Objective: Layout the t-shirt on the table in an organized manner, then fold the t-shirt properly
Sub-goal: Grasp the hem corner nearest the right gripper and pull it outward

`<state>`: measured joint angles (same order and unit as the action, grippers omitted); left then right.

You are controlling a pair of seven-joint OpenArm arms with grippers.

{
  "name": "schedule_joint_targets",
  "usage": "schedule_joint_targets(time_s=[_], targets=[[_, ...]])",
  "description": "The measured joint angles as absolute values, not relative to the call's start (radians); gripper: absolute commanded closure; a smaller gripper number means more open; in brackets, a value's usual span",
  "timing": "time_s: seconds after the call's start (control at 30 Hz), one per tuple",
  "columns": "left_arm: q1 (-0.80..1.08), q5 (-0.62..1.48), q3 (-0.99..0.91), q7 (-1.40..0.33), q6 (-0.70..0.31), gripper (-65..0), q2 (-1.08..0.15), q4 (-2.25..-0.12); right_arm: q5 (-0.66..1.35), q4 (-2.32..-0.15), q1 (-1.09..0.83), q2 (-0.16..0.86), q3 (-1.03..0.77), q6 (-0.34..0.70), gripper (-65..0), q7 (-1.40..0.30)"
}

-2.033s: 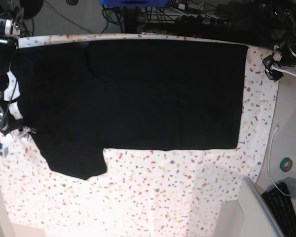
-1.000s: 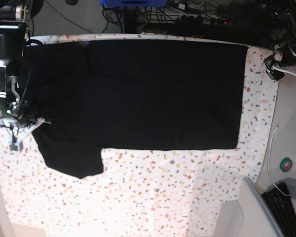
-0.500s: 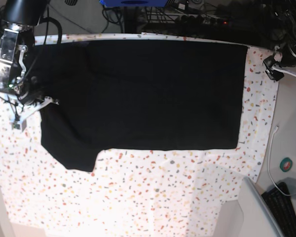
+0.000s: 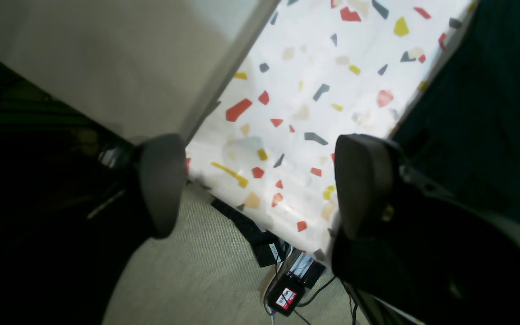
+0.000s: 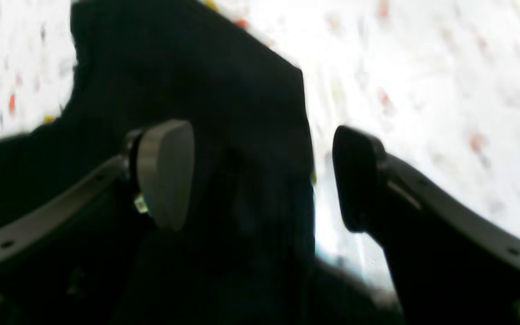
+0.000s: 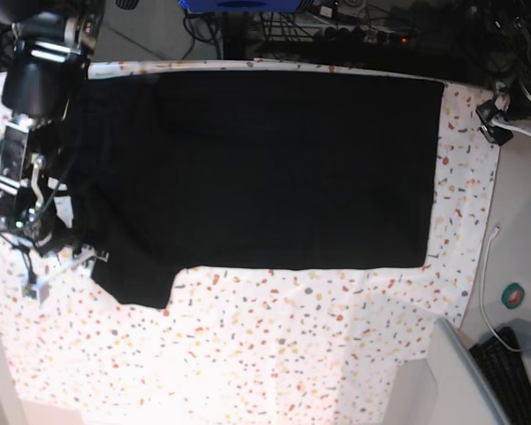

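Right tool [image 5: 260,180] now parted, matte black t-shirt [image 6: 265,168] sleeve pulled inward

The t-shirt [image 6: 265,168] is plain solid black, no print at all. The table [image 6: 274,354] has a white cloth speckled with little red, orange, yellow and grey flecks, terrazzo style. Fingers [image 5: 165,174] on the wrist cams look matte dark grey. Off the edge there's beige ribbed floor [image 4: 197,271].
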<state>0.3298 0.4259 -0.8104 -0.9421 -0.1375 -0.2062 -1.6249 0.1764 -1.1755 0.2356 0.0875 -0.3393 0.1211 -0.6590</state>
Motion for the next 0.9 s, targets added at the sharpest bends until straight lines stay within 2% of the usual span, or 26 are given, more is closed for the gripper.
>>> schedule_joint_targets(time_s=[0.17, 0.27, 0.4, 0.57, 0.8, 0.83, 0.9], targets=[[0.337, 0.427, -0.810, -0.939, -0.138, -48.4, -0.205, -1.625, 0.160, -0.830, 0.362, 0.139, -0.342, 0.113, -45.3, -0.519], [0.339, 0.426, -0.811, -0.939, -0.137, -48.4, -0.202, -1.625, 0.156, -0.750, 0.382, 0.152, -0.342, 0.113, -45.3, -0.507], [0.339, 0.427, -0.811, -0.939, -0.138, -48.4, -0.199, -1.625, 0.160, -0.754, 0.376, 0.149, -0.342, 0.113, -45.0, -0.498], [0.338, 0.427, -0.811, -0.939, -0.138, -48.4, -0.199, -1.625, 0.153, -0.759, 0.362, 0.139, -0.342, 0.113, -33.5, -0.482], [0.335, 0.427, -0.810, -0.939, -0.138, -48.4, -0.199, -1.625, 0.157, -0.753, 0.362, 0.128, -0.342, 0.113, -22.1, -0.453], [0.336, 0.427, -0.810, -0.939, -0.138, -48.4, -0.199, -1.625, 0.157, -0.752, 0.362, 0.129, -0.342, 0.113, -19.4, -0.452], [0.336, 0.427, -0.810, -0.939, -0.138, -48.4, -0.199, -1.625, 0.158, -0.751, 0.362, 0.128, -0.342, 0.113, -9.9, -0.452]])
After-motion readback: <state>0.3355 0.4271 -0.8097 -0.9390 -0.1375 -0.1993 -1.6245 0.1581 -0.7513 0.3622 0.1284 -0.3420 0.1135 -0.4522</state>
